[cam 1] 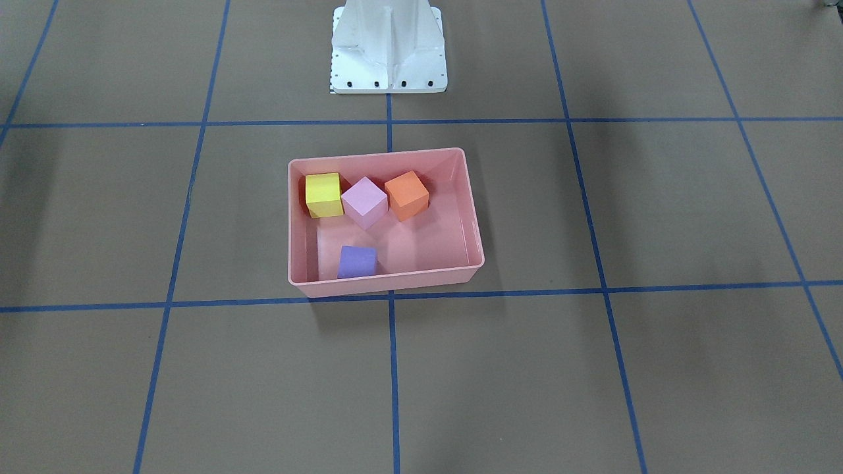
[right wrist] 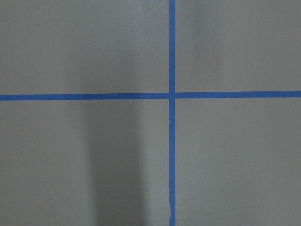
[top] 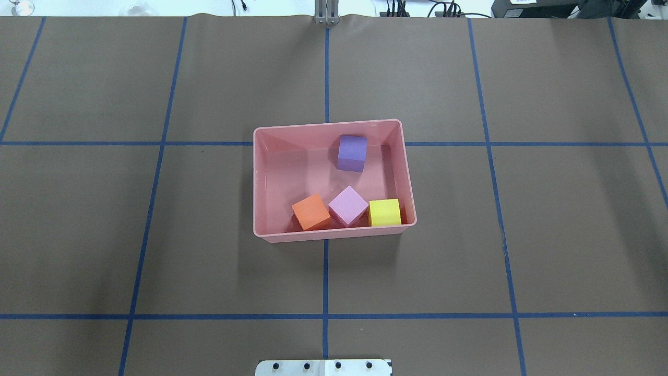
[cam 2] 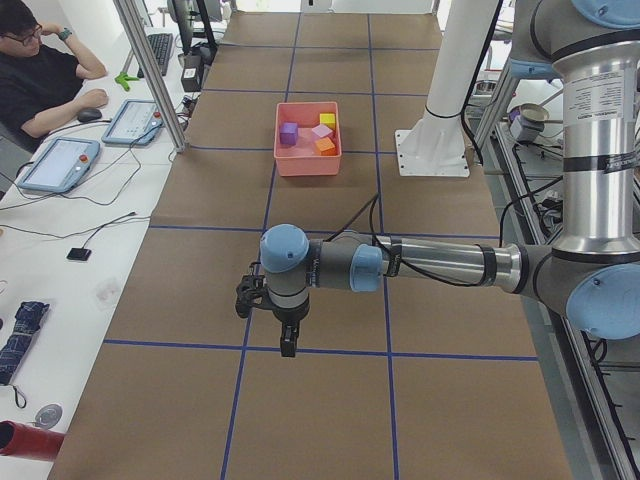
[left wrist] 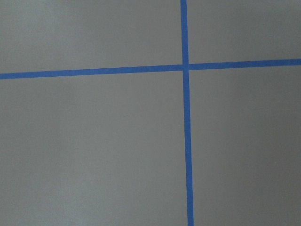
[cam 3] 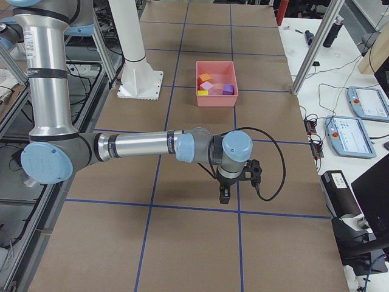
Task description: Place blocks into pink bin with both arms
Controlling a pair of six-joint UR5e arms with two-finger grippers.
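The pink bin (top: 269, 177) (cam 1: 467, 204) stands at the table's middle. In it lie the orange block (top: 311, 212) (cam 1: 406, 195), the pale pink block (top: 348, 206) (cam 1: 364, 202), the yellow block (top: 384, 212) (cam 1: 323, 195) and the purple block (top: 352, 153) (cam 1: 356, 262). The bin also shows in the left side view (cam 2: 307, 160) and the right side view (cam 3: 216, 99). My left gripper (cam 2: 287, 345) hangs over bare table far from the bin; I cannot tell whether it is open or shut. My right gripper (cam 3: 224, 196) hangs likewise at the other end; I cannot tell its state.
The white pedestal (cam 1: 388, 46) (cam 2: 440, 110) stands on the robot's side of the bin. Blue tape lines (top: 326, 271) mark a grid on the brown table. An operator (cam 2: 40, 80) sits at a side desk with tablets (cam 2: 60, 165). Both wrist views show only bare table and tape.
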